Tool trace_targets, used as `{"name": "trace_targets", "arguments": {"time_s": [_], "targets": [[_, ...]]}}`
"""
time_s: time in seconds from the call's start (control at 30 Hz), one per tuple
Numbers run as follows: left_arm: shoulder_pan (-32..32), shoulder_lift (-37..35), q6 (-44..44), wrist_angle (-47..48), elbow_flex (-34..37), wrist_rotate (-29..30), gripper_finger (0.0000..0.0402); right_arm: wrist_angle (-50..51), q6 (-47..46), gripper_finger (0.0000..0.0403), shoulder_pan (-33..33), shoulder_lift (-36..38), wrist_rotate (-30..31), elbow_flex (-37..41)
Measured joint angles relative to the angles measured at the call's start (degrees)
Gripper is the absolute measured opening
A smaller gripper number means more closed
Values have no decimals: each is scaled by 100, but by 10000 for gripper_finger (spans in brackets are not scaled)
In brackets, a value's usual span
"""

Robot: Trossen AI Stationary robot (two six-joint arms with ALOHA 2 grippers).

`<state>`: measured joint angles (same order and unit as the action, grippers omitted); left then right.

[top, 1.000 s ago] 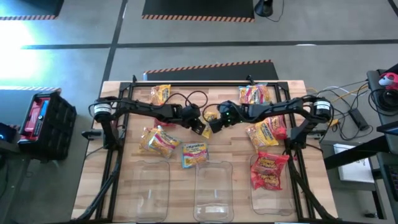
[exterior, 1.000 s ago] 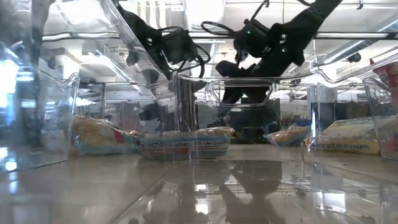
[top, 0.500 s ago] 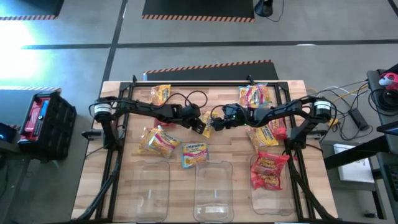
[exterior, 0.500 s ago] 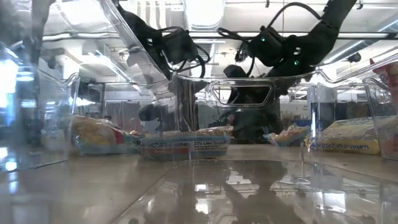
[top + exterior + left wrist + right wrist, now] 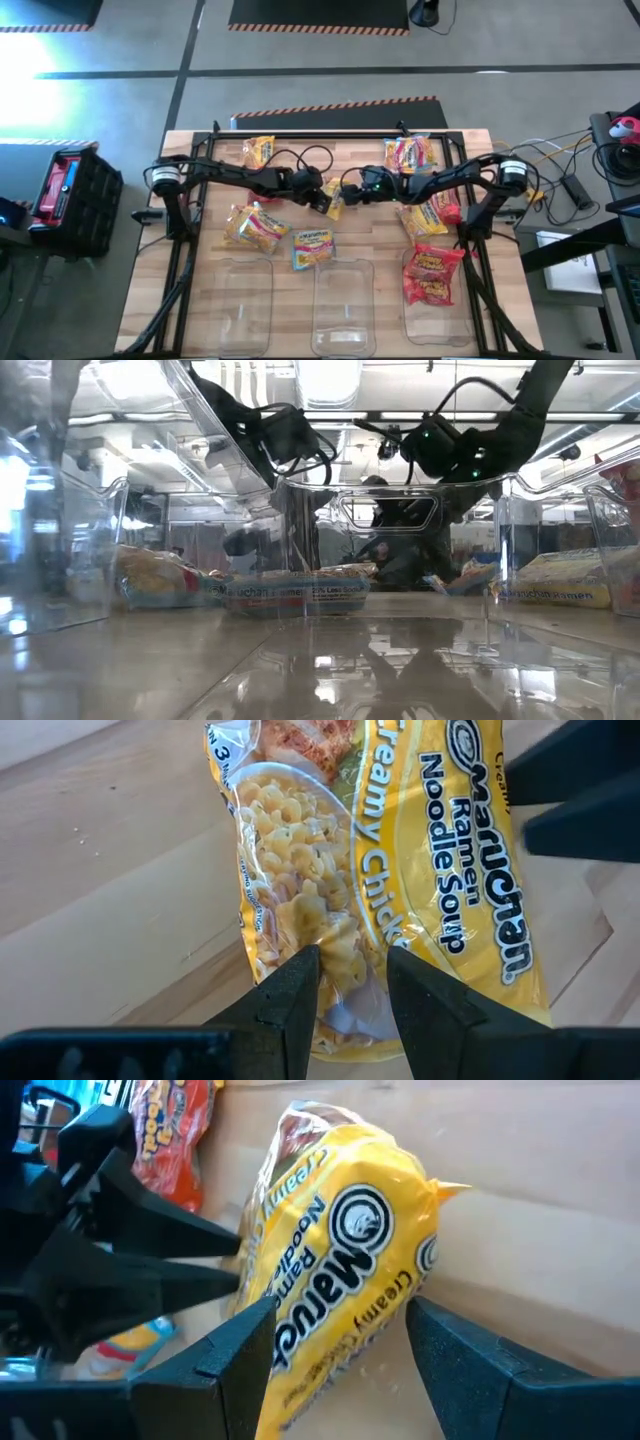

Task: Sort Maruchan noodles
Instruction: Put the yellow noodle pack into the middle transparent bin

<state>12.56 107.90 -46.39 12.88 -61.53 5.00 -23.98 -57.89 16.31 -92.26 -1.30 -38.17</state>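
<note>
High view: a wooden plank worktop (image 5: pixel 370 240) is seen from above, with grey floor around it. Both dark arms meet at mid-worktop over a yellow crinkly packet (image 5: pixel 334 200). The left gripper (image 5: pixel 324 199) and right gripper (image 5: pixel 347 194) are set at its two sides. Other flat square packets are scattered about: one (image 5: pixel 258 151) near the far edge, left; one (image 5: pixel 409 152) near the far edge, right; red ones (image 5: pixel 433 272) in the clear bin (image 5: pixel 437 300) at the near right corner. Two more clear bins (image 5: pixel 343 300) stand along the near edge.

Low view: most is blurred by clear bin walls; a pale blue packet (image 5: pixel 295 593) lies flat; room lights and ceiling are seen behind.

Left wrist view: glossy yellow Creamy Chicken film is pinched between narrow jaws, with noodles showing through a clear window; the packet is cut off at the frame edge.

Right wrist view: the same packet sits tilted between wider-set jaws, not yet gripped by them; the other arm's dark fingers are seen beside it.
</note>
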Motion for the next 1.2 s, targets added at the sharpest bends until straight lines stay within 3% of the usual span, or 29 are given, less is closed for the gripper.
{"name": "trace_targets", "arguments": {"time_s": [0.2,0.5,0.87,1.2], "targets": [[4,9,-113,-123,8,-101,109,-740,-249,215,4,-574,-201,8],[4,11,-235,-128,8,-103,109,-1182,-103,209,35,-689,-231,-2],[9,11,-238,-142,21,-106,109,-1300,89,118,67,-685,-170,-2],[9,-222,-182,-139,30,-192,109,-1272,287,91,139,-602,-487,-2]]}}
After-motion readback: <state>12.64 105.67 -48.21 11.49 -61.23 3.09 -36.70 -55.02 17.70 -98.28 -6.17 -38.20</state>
